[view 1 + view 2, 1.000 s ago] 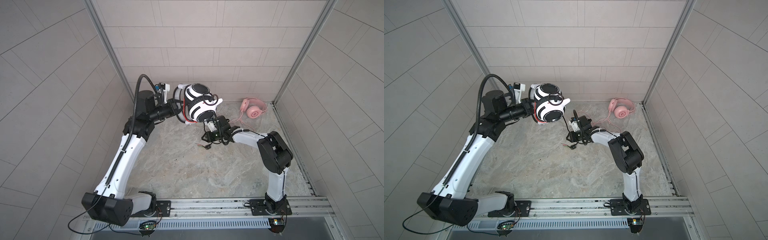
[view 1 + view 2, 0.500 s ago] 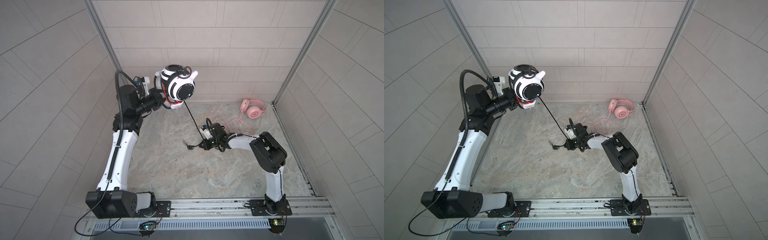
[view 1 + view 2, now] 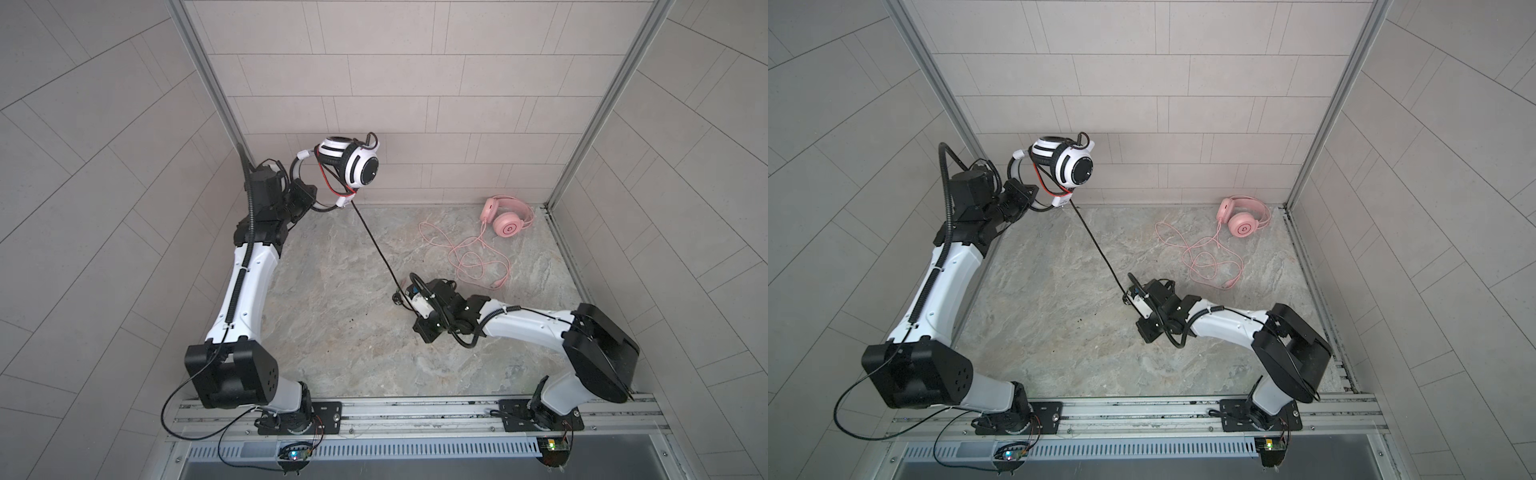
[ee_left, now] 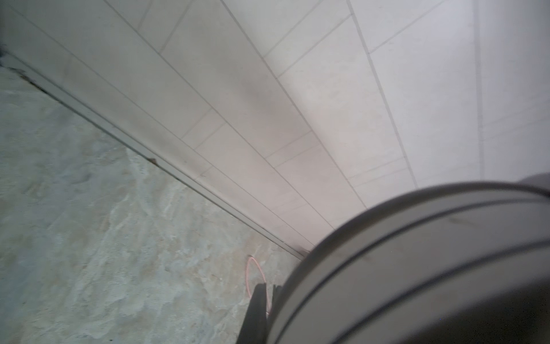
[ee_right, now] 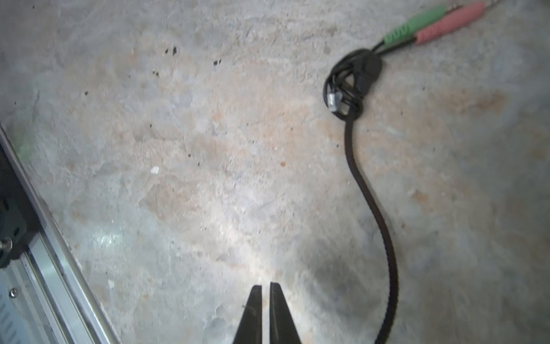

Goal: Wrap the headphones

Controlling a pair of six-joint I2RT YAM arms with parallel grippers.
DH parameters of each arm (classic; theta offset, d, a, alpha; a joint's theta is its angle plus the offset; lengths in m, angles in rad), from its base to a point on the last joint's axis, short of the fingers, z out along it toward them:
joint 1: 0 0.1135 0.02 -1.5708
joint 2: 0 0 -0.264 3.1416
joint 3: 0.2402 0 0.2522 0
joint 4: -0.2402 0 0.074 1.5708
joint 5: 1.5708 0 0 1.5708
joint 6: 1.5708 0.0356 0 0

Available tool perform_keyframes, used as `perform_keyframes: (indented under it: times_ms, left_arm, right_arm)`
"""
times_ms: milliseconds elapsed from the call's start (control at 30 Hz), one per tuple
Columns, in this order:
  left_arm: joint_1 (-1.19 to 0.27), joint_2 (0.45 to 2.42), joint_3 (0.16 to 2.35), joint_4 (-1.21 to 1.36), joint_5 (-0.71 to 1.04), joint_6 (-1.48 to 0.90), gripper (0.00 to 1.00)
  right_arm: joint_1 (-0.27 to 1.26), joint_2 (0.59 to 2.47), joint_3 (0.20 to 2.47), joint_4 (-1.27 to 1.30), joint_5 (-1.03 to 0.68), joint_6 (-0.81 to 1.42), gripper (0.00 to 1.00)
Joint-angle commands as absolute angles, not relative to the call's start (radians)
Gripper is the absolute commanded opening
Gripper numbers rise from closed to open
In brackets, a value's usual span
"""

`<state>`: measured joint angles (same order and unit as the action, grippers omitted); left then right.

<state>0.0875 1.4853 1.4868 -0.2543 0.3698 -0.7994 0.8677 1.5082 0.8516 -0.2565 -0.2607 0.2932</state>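
Left claw (image 3: 311, 203) clamped on white headset (image 3: 353, 168), upper left, facing right. Cord (image 3: 374, 245) ran taut diagonally down-right. Right claw (image 5: 265, 309) tips together (cord passed beside). Pink headset (image 3: 507, 216) lay upper right.

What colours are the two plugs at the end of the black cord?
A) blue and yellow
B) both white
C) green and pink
C: the right wrist view shows the black cord ending in one green plug and one pink plug.

Pale tiled walls (image 3: 395, 62), mottled stone floor (image 3: 340, 340), metal corner posts (image 3: 601, 104), front aluminium rail (image 3: 415, 409)
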Motion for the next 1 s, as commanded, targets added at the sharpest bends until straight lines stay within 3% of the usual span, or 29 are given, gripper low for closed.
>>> perform_keyframes:
  times_ms: [0, 333, 567, 633, 967]
  left_arm:
    - [0.093, 1.494, 1.489, -0.219, 0.226, -0.736, 0.0]
    - [0.083, 1.595, 1.457, -0.264, 0.04, -0.589, 0.0]
    - [-0.08, 1.657, 1.509, -0.396, -0.214, -0.345, 0.0]
    - [-0.118, 1.698, 1.537, -0.413, -0.288, -0.257, 0.0]
    - [-0.241, 1.798, 1.682, -0.655, -0.24, -0.099, 0.0]
  right_arm:
    - [0.917, 1.427, 0.829, -0.402, -0.138, 0.307, 0.08]
    - [1.02, 1.163, 0.949, -0.713, 0.054, 0.304, 0.08]
    - [1.034, 0.997, 1.118, -0.696, 0.133, 0.204, 0.08]
    - [1.034, 0.996, 1.184, -0.689, 0.142, 0.17, 0.08]
    - [1.034, 1.097, 1.449, -0.707, 0.25, -0.019, 0.07]
